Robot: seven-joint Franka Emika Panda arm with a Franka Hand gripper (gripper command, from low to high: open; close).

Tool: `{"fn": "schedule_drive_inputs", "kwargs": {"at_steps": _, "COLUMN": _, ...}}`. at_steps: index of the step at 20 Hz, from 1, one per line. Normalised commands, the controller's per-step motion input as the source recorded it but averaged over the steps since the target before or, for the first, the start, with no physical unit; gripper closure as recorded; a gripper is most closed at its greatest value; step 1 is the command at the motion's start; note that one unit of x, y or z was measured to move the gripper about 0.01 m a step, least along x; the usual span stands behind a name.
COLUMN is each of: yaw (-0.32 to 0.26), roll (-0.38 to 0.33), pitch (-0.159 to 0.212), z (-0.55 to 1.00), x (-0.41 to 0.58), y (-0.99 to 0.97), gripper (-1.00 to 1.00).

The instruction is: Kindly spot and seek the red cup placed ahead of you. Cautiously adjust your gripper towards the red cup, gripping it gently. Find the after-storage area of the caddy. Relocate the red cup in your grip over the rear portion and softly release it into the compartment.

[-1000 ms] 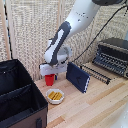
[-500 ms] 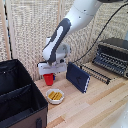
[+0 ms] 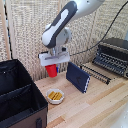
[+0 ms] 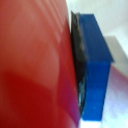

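Note:
The red cup [image 3: 51,70] hangs in my gripper [image 3: 52,64], lifted clear above the wooden table. The gripper is shut on the cup. In the wrist view the cup [image 4: 35,65] fills most of the picture, pressed against a blue finger pad [image 4: 95,65]. The black caddy [image 3: 17,95] stands at the exterior view's left, its top open and its dividers showing. The cup is to the right of the caddy, not over it.
A white bowl of yellow food [image 3: 55,95] sits on the table in front of the cup. A dark-blue flat case [image 3: 78,77] leans just right of it. A black appliance [image 3: 114,55] and a wire rack [image 3: 97,74] stand at the right.
My gripper has risen with the red cup, which has left the table surface and now hangs behind the bowl.

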Motion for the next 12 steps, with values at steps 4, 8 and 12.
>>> {"fn": "schedule_drive_inputs", "kwargs": {"at_steps": 4, "yaw": -0.036, "roll": 0.000, "pitch": 0.115, "z": 0.71, "x": 0.131, "y": 0.38, "gripper": 1.00}}
{"fn": "schedule_drive_inputs", "kwargs": {"at_steps": 8, "yaw": -0.003, "roll": 0.000, "pitch": 0.091, "z": 0.73, "x": 0.129, "y": 0.58, "gripper": 1.00}}
{"fn": "schedule_drive_inputs", "kwargs": {"at_steps": 12, "yaw": 0.000, "roll": -0.011, "pitch": 0.079, "z": 0.74, "x": 0.154, "y": 0.74, "gripper": 1.00}}
